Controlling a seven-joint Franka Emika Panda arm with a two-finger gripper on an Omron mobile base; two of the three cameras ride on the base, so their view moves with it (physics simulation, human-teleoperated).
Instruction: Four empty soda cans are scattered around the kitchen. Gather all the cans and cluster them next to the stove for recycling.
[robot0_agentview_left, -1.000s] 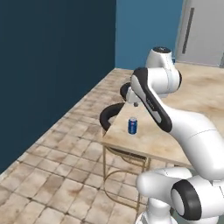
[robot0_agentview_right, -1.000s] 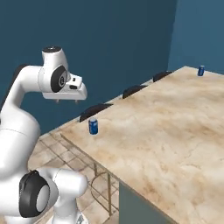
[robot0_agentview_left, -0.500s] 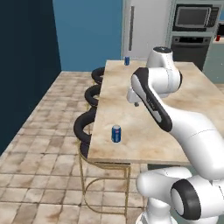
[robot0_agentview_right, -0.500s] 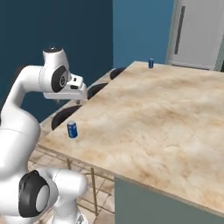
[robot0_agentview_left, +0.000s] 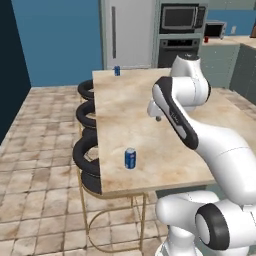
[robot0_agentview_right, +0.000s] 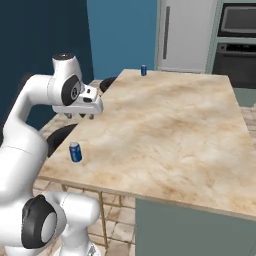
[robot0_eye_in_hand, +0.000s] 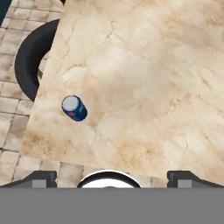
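Observation:
A blue soda can stands upright on the marble island counter near its front left corner. A second blue can stands at the island's far end. My gripper hangs open and empty above the counter, nearer my base than the near can, to its right and well clear of it. The hand view looks down on that can, up and left of my fingertips. A small red item sits on the back counter, too small to identify. The stove is out of view.
Black round stools line the island's left side over tiled floor. A grey fridge and a built-in oven with microwave stand behind the island. The counter's near edge runs close to my base.
The whole picture has swung round as the base moved: the island now runs straight ahead, with fridge and oven in sight. The arm holds its pose and the gripper stays open.

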